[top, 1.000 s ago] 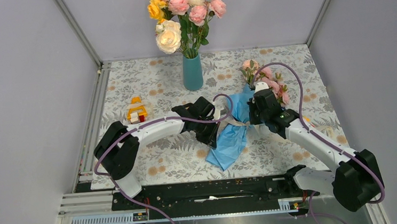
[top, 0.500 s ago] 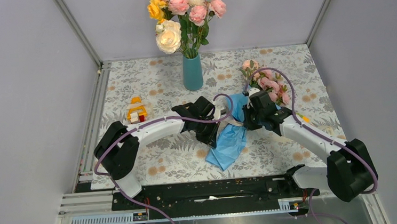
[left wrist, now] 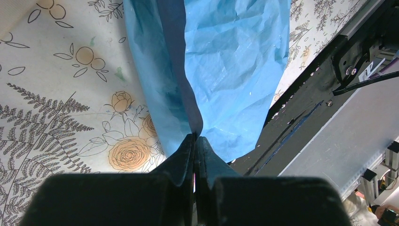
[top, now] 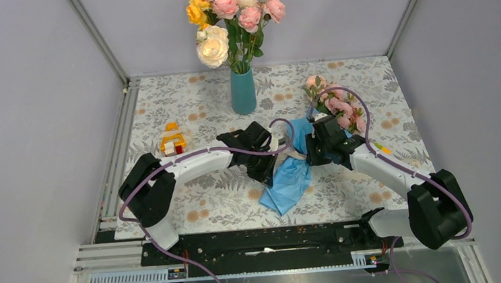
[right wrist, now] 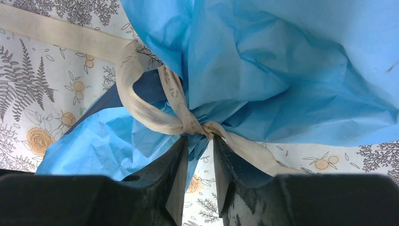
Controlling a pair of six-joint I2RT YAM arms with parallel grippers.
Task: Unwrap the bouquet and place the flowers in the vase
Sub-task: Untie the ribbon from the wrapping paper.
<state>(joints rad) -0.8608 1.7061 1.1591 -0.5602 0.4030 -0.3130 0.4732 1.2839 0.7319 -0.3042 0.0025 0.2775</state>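
L hand (top: 270, 174) & R hand (top: 311, 153) at bouquet (top: 290, 182), vase (top: 243, 91) behind.

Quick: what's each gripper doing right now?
Left gripper: closed on the blue paper.
Right gripper: open, jaws parted at the ribbon knot.

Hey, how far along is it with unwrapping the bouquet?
Nothing finished: the ribbon is still knotted round the blue paper. In hand: left gripper pinches a paper fold, right gripper open at the knot. Left: untie, unwrap, move pink flowers to the vase.
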